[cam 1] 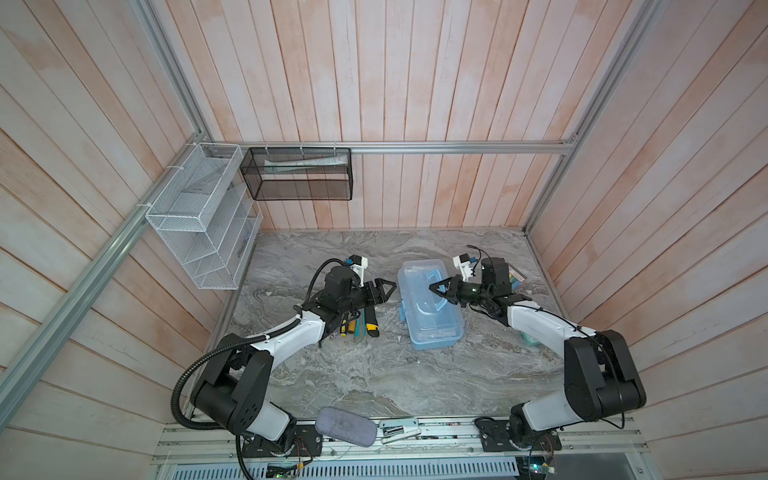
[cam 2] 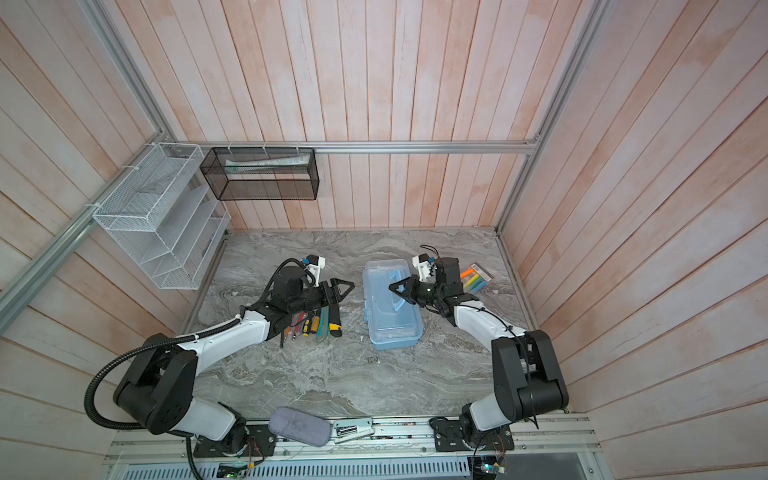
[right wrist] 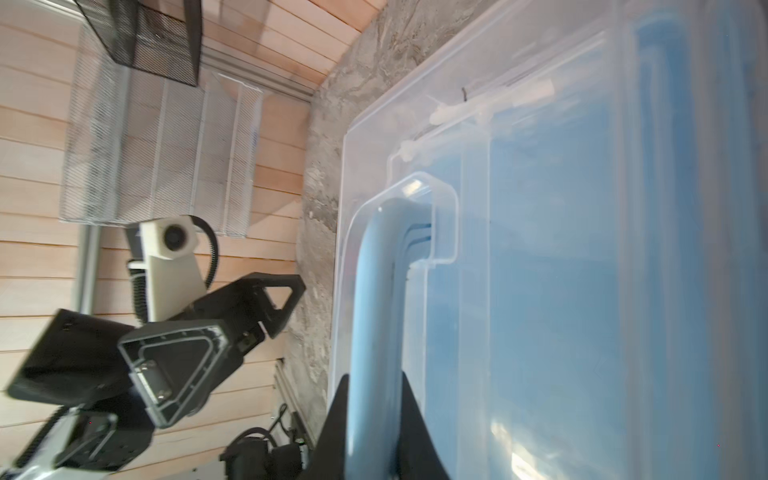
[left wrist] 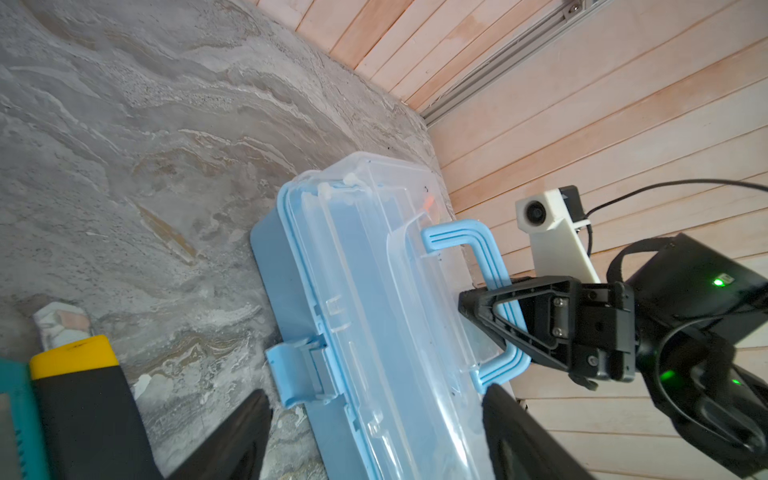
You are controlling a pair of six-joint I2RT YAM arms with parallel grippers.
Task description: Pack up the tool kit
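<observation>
Early stage, by my read. R hand (cam 1: 434, 289) is clamped tight on the blue handle (left wrist: 453, 232) of the tool box (cam 1: 432, 328), which sits on the tabletop (cam 1: 374, 374) right under it, lid down. The latch (left wrist: 295, 374), on the side facing the L hand, looks swung out, not certain. L hand (cam 1: 388, 293) is wide open w/ nothing in it, just short of that latch side. Nothing packed: utility knife (cam 1: 372, 324) and screwdrivers (cam 2: 309, 324) lie loose behind and below the L hand, partly under its arm. Thru the clear lid no tools show inside. Left to do: lift lid, load each tool, shut + latch.
</observation>
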